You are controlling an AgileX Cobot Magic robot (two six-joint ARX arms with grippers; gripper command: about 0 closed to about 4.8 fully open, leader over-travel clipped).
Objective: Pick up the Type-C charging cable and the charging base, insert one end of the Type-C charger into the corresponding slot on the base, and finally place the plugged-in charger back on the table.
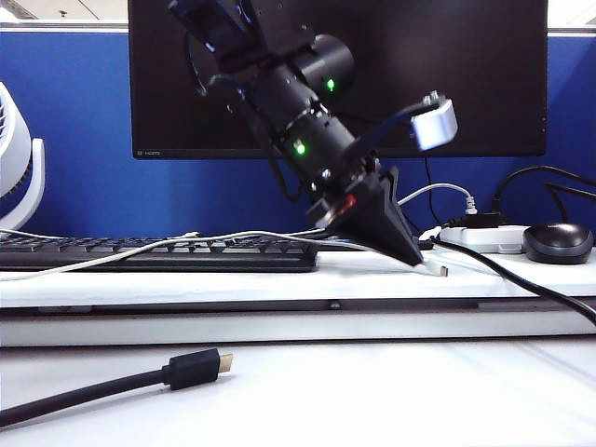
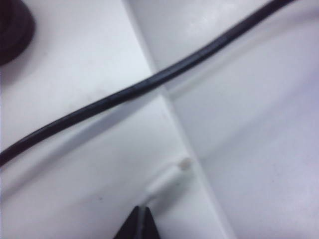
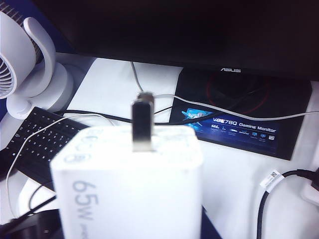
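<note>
The Type-C charging cable (image 1: 233, 236) is a thin white cord running over the keyboard to its white plug (image 1: 436, 269) at the front edge of the table's raised shelf step (image 1: 279, 279). My left gripper (image 1: 416, 258) reaches across to the right and points down at the shelf. In the left wrist view it (image 2: 142, 209) is shut on the cord just behind the plug (image 2: 167, 179). My right gripper (image 3: 130, 226) is out of the exterior view; in its wrist view it is shut on the white charging base (image 3: 129, 184), marked 65W, with metal prongs sticking up and a dark finger (image 3: 209, 226) beside it.
A thick black cable with a gold-tipped plug (image 1: 191, 369) lies on the lower table (image 1: 391, 391). On the shelf are a black keyboard (image 1: 158, 253), a white power strip (image 1: 484, 237), a black mouse (image 1: 557, 242) and a black cable (image 2: 124, 94). A monitor (image 1: 466, 74) and a white fan (image 1: 14, 158) stand behind.
</note>
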